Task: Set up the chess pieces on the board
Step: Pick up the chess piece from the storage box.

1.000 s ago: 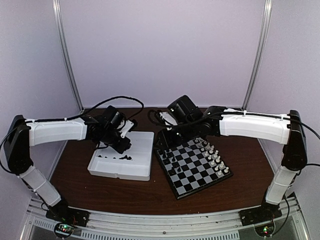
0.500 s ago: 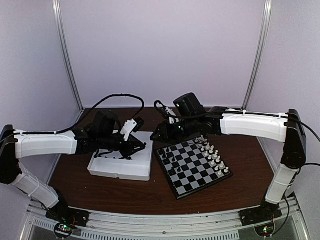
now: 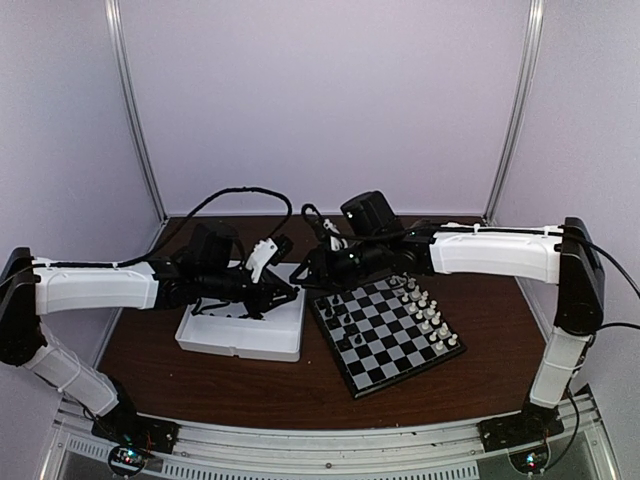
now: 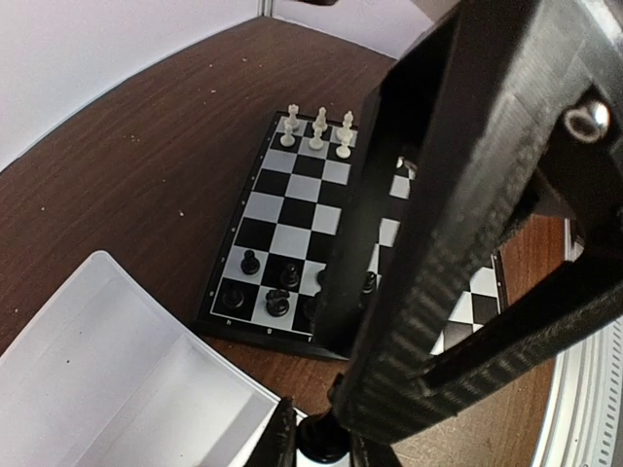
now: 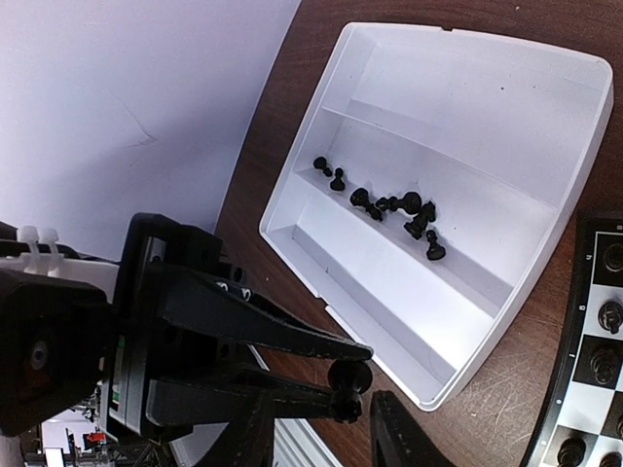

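Observation:
My left gripper (image 3: 290,293) is shut on a small black chess piece (image 5: 348,377) and holds it above the brown table, between the tray and the board (image 3: 385,338). In the right wrist view its fingers (image 5: 282,331) pinch the piece from both sides. My right gripper (image 5: 326,433) is open with the held piece between its fingers, a gap showing on each side. In the top view the right gripper (image 3: 298,272) meets the left one tip to tip. Several black pieces (image 5: 389,204) lie in the tray's middle compartment. A few black pieces (image 4: 268,292) stand on the board's far-left squares.
The white partitioned tray (image 3: 240,340) sits left of the board. White pieces (image 3: 430,315) line the board's right side. The right gripper's body crosses the left wrist view and hides part of the board (image 4: 292,209). Purple walls enclose the table.
The left gripper has left the tray and swung right to its edge. The right gripper has moved left off the board to meet it, its jaws now around the piece.

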Controlling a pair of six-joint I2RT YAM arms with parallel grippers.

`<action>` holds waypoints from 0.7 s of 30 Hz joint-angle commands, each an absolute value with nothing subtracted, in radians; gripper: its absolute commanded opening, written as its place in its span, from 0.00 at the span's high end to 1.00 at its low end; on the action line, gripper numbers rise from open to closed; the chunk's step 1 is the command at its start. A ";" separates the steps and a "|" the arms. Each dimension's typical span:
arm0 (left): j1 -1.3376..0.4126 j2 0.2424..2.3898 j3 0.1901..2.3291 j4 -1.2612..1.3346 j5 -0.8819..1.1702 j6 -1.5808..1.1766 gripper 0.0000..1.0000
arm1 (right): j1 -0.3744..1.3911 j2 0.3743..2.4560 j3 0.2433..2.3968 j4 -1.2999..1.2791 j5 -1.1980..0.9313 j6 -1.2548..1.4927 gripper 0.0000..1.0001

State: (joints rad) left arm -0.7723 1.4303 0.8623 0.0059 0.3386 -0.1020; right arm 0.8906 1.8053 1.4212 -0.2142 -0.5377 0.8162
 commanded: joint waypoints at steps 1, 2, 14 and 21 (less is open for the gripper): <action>-0.776 1.440 0.892 0.044 0.370 -0.082 0.86 | 0.893 1.823 1.409 -0.178 -0.565 0.839 0.64; -0.776 1.440 0.892 0.043 0.374 -0.081 0.86 | 0.893 1.825 1.407 -0.179 -0.565 0.839 0.64; -0.776 1.440 0.890 0.049 0.371 -0.081 0.85 | 0.893 1.847 1.385 -0.170 -0.569 0.854 0.71; -0.776 1.443 0.886 0.053 0.356 -0.083 0.85 | 0.893 1.851 1.366 -0.144 -0.587 0.877 0.78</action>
State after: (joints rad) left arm -0.7723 1.4326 0.8627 0.0010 0.3588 -0.0967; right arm 0.8906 1.8320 1.3846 -0.1753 -0.5674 0.8558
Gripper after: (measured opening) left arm 0.157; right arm 0.247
